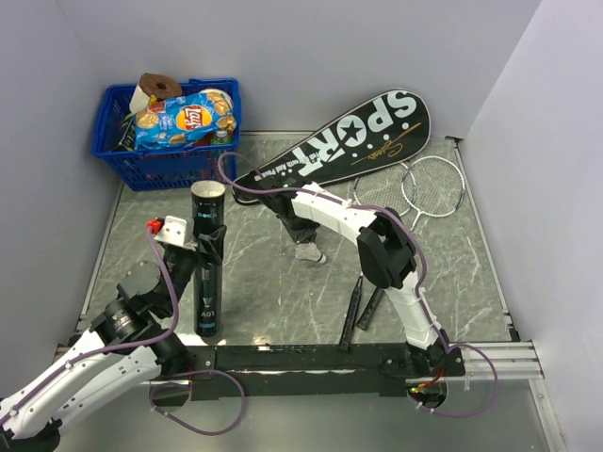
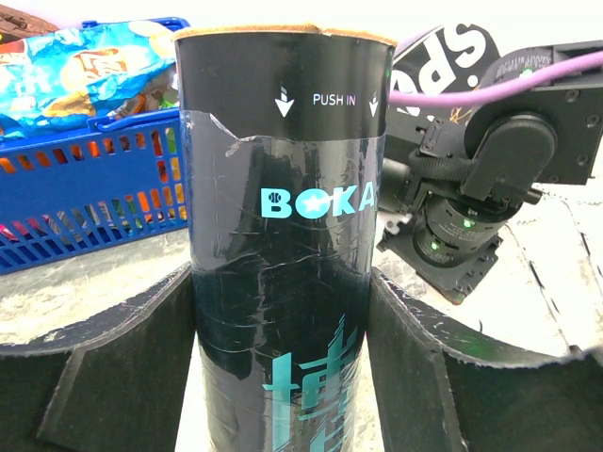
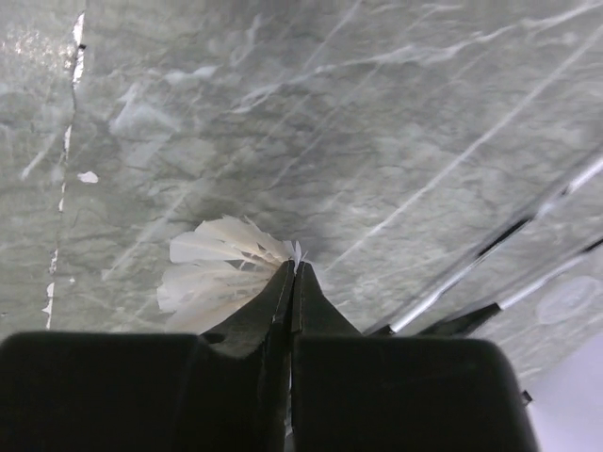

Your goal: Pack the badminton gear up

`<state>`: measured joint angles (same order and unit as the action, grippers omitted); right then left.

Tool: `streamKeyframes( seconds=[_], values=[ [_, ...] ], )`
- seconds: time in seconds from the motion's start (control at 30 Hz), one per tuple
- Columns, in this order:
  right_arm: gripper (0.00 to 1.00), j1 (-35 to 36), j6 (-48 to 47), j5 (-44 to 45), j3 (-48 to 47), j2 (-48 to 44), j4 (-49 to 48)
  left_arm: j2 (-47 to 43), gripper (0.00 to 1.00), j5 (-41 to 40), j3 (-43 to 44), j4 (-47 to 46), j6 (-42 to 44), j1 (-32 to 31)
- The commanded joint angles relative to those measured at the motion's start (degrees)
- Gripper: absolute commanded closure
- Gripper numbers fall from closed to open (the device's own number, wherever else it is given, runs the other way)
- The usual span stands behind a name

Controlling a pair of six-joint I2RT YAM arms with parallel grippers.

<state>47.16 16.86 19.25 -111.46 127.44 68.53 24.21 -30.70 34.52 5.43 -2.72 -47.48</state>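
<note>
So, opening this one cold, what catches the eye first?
A tall dark tube stands upright left of centre, clamped in the left gripper. Mid-table, the right gripper is shut on the feathers of a white shuttlecock. Behind them, the big black SPORT cover lies across the back right, and a blue snack basket sits in the far left corner.

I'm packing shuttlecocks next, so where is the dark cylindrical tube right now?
In the top view the dark cylindrical tube stands upright on the left side of the table, clasped by the left gripper, nearer the arms than the blue plastic basket.
</note>
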Motion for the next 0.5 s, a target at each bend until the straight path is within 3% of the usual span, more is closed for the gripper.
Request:
streamKeyframes(
  seconds=[0.0, 0.13, 0.47],
  values=[
    [1.00, 0.4, 0.4, 4.7, -2.5, -4.5, 3.5, -0.4, 0.99, 2.6, 2.7, -3.1, -0.9, 0.3],
    [1.00, -0.8, 1.3, 3.9, 0.8, -10.7, 2.1, -0.1, 0.99, 7.8, 2.2, -4.1, -0.3, 0.3],
    [1.00, -6.6, 2.5, -4.8, 13.1, -36.6, -6.2, 2.2, 0.99, 32.1, 1.0, -7.1, 2.1, 0.3]
  ],
)
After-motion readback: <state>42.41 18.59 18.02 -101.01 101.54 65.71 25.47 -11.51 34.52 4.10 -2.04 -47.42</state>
